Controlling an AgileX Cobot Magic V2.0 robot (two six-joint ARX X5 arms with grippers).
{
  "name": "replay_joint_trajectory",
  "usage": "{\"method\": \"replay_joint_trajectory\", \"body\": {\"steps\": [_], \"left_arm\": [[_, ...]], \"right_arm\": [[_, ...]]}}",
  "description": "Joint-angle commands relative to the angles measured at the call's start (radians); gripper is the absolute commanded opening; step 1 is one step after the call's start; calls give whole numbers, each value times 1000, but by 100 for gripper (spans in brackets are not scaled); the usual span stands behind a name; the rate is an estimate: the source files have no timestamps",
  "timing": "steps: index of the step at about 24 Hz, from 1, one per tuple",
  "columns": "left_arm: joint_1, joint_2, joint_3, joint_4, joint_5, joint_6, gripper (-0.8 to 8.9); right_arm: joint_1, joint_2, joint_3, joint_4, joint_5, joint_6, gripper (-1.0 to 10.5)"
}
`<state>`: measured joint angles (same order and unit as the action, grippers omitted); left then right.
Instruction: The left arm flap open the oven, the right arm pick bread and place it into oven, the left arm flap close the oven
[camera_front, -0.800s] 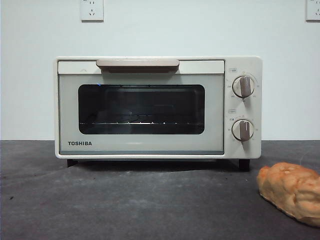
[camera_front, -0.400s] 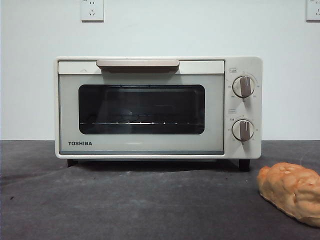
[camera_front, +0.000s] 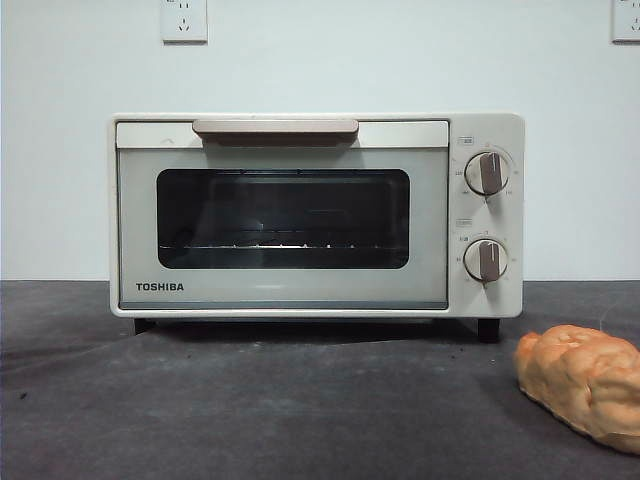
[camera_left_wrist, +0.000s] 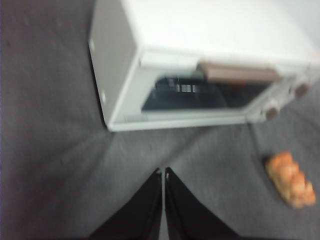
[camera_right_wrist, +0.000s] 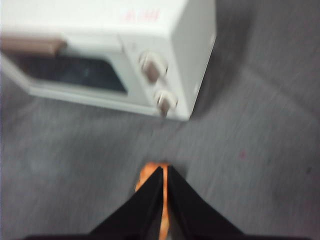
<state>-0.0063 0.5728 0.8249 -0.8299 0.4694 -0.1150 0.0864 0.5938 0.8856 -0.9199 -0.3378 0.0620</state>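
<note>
The cream-white oven (camera_front: 315, 215) stands on the dark table with its door closed and its beige handle (camera_front: 275, 128) at the top. The orange bread (camera_front: 585, 385) lies on the table to the oven's front right. Neither arm shows in the front view. In the left wrist view my left gripper (camera_left_wrist: 163, 172) hangs shut and empty above the table, in front of the oven (camera_left_wrist: 200, 65), with the bread (camera_left_wrist: 291, 180) off to the side. In the right wrist view my right gripper (camera_right_wrist: 165, 170) is shut and empty, high above the bread (camera_right_wrist: 150, 176), which its jaws mostly hide.
Two grey-brown knobs (camera_front: 486, 172) sit on the oven's right panel. A white wall with two sockets (camera_front: 184, 18) stands behind. The dark grey tabletop (camera_front: 300, 400) stretches in front of the oven.
</note>
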Motion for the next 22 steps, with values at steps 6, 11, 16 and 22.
{"method": "replay_joint_trajectory", "body": {"steps": [6,11,16,22], "left_arm": [[-19,28,32,-45,3,81,17],[-19,27,32,-45,3,81,17],[-19,27,32,-45,3,81,17],[-19,27,32,-45,3,81,17]], "right_arm": [[3,65,33,-76,-3,-70,8],[3,65,33,-76,-4,-56,285],[11,68,33,-76,-5,-36,401],[109,153,28,-67,-5,53,402]]}}
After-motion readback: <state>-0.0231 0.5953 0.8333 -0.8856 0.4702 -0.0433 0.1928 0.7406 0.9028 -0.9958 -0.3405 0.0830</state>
